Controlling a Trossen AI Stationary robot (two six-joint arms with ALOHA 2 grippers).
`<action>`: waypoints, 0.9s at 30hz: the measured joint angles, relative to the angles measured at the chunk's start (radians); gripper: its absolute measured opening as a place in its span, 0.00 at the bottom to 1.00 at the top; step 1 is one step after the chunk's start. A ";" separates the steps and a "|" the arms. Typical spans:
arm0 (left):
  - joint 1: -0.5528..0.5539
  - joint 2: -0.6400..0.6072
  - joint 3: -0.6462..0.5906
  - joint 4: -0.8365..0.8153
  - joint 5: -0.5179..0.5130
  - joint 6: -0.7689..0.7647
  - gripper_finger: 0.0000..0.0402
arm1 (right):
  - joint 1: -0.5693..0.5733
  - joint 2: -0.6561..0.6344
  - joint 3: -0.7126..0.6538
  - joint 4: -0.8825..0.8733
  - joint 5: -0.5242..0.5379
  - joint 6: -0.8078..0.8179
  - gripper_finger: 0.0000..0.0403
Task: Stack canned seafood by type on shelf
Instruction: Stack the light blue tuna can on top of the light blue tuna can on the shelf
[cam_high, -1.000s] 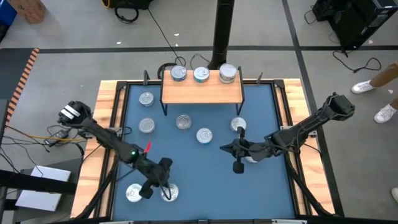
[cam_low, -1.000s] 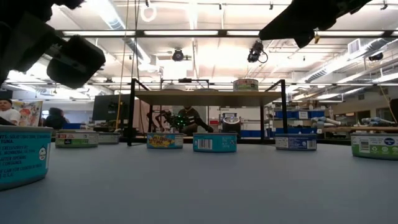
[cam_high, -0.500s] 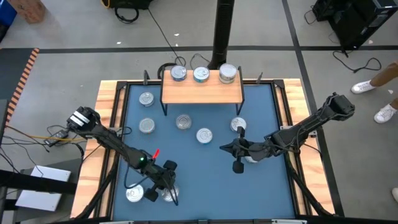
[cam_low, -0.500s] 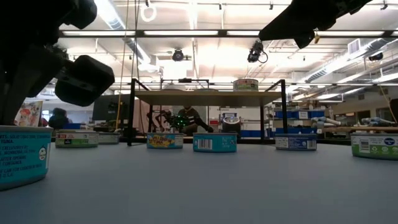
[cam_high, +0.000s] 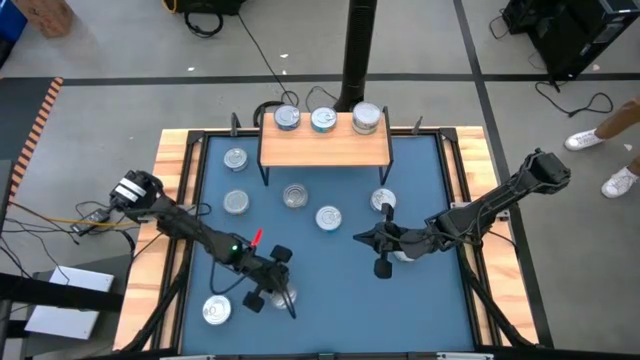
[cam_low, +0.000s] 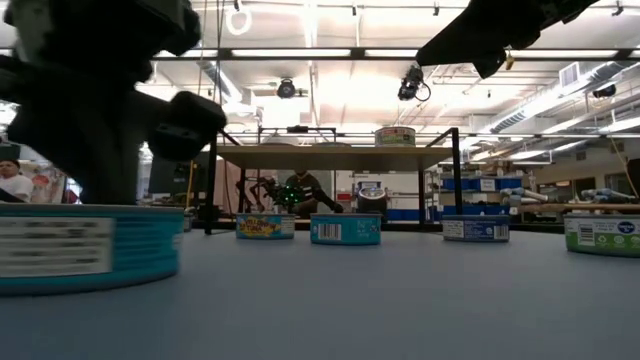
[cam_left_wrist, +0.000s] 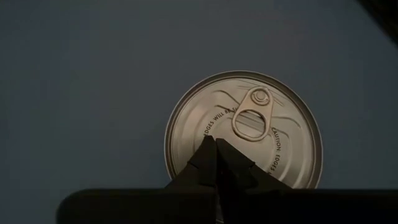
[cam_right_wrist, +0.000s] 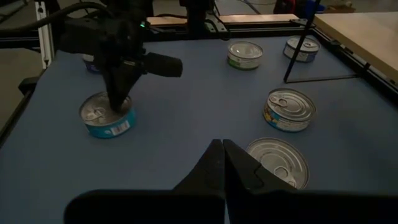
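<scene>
My left gripper (cam_high: 278, 298) is shut, with its tips on a teal-sided tin (cam_high: 287, 295) near the mat's near edge. That tin shows large at the left of the low view (cam_low: 90, 245) and beneath the fingers in the right wrist view (cam_right_wrist: 107, 121). Another tin (cam_high: 215, 310) lies to its left. My right gripper (cam_high: 360, 238) hangs shut over the mat's right half, beside a tin (cam_right_wrist: 278, 163). The shelf (cam_high: 325, 148) stands at the far edge with three tins along its back (cam_high: 323, 120). Several more tins sit flat on the mat. My left gripper presses its shut fingertips (cam_left_wrist: 214, 142) down on the tin's silver lid (cam_left_wrist: 242, 130), near the rim and beside the pull tab (cam_left_wrist: 253, 115). The fingers come from above, pointing down. The tin sits flat on the mat.
Loose tins (cam_high: 235, 158) (cam_high: 235, 202) (cam_high: 328, 217) lie before the shelf, (cam_high: 295, 196), (cam_high: 383, 200). The blue mat (cam_high: 330, 300) has raised wooden edges (cam_high: 165, 200). A person's feet (cam_high: 620, 150) show beyond the table's right side.
My left gripper has swung toward the table's right and come down on the teal tin. The tin has slid a little to the right and turned, now showing a white label in the low view. My right arm has kept still.
</scene>
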 joint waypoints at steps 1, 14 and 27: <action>0.010 0.000 0.000 0.000 -0.003 0.009 0.00 | 0.000 0.000 0.000 0.000 0.000 0.000 0.00; 0.118 0.002 0.000 0.025 -0.015 0.111 0.00 | 0.000 0.000 0.000 -0.003 -0.001 0.006 0.00; 0.183 0.002 -0.001 0.088 -0.021 0.157 0.00 | 0.000 0.000 0.000 -0.033 -0.003 0.028 0.00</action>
